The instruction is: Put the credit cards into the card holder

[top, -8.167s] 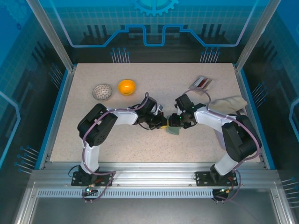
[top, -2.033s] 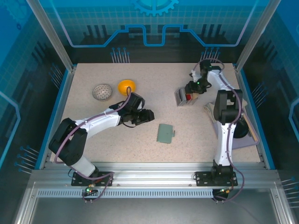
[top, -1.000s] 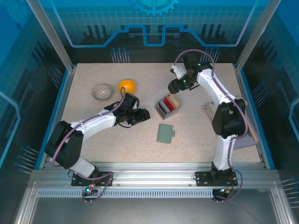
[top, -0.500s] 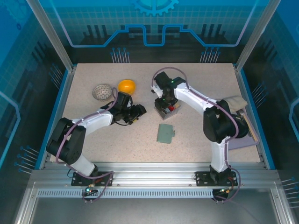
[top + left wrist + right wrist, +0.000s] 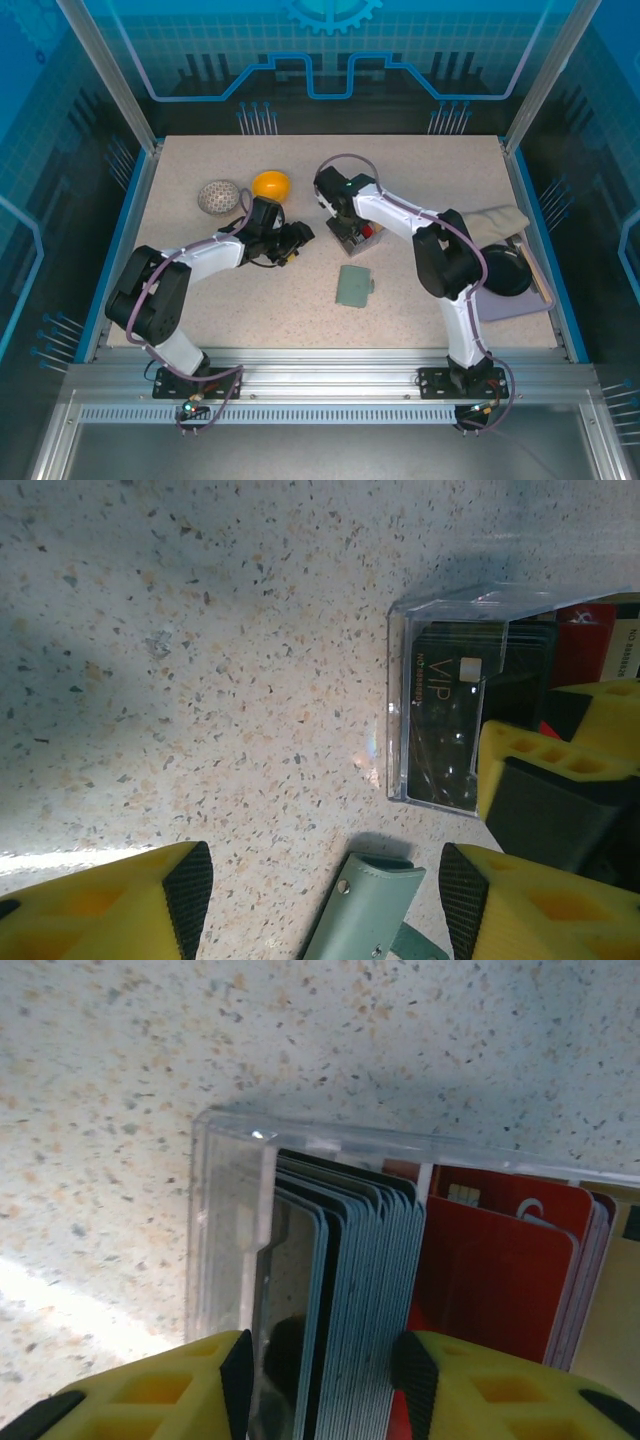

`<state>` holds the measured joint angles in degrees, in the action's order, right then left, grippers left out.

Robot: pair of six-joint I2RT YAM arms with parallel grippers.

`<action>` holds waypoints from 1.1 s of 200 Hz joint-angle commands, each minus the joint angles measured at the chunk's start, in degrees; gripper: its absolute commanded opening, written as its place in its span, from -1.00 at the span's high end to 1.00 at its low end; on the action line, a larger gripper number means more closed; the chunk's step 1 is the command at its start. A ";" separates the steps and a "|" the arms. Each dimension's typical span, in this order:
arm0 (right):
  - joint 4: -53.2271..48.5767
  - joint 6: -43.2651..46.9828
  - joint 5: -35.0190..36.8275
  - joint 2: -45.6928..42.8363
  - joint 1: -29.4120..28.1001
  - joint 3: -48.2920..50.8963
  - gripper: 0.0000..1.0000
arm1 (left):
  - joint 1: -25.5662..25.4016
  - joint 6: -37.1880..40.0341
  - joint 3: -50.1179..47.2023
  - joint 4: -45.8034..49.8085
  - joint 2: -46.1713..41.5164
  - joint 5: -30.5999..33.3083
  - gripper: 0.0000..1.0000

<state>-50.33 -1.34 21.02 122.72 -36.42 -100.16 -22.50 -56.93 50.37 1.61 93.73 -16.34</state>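
**Overhead view, left to right.** A grey patterned bowl (image 5: 219,197) and an orange bowl (image 5: 271,185) lie close together at the upper left of the speckled table (image 5: 200,310). The left gripper (image 5: 293,241) sits just right of them and slightly lower. The right gripper (image 5: 346,226) is at frame centre on a clear case (image 5: 350,241) that holds the credit cards (image 5: 366,232). The card holder (image 5: 354,286) lies flat on the table just below the case and apart from it. A beige cloth (image 5: 497,220) lies at the right edge.

**Left wrist view.** This view settles the tool's state. The left gripper (image 5: 320,880) stands wide, its yellow fingers (image 5: 110,905) over bare table and gripping nothing. One end of the card holder (image 5: 365,915), with a small round stud, enters at lower centre. At the right, the front card in the clear case (image 5: 397,720) is black with gold "VIP" lettering (image 5: 445,715). A yellow finger of the other arm overlaps the case's right side.

**Right wrist view.** This view resolves the pack. The right gripper (image 5: 320,1370) is drawn narrow, its fingers (image 5: 150,1400) straddling the clear case (image 5: 225,1230) at its end wall. Between them, on edge, stand the black and grey credit cards (image 5: 350,1260). Red cards (image 5: 490,1260) follow to the right.
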 commanded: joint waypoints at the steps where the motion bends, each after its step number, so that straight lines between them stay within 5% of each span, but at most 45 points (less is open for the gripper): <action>1: 0.40 -0.07 4.65 2.80 -2.04 -1.52 0.09 | 0.70 -0.64 -1.04 -0.88 0.22 -0.18 -0.30; 60: 1.71 0.20 10.77 0.75 -2.69 -0.17 0.18 | 0.71 -0.68 -1.41 -1.00 -0.13 -0.46 -0.30; 220: 1.67 0.46 9.40 -2.28 -2.51 0.40 0.71 | 0.71 -0.73 -1.58 -1.23 -0.04 -1.30 -0.30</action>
<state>-48.21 -1.08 29.61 122.58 -38.74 -100.49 -22.26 -57.10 49.65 0.93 93.73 -16.36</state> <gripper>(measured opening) 0.183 0.649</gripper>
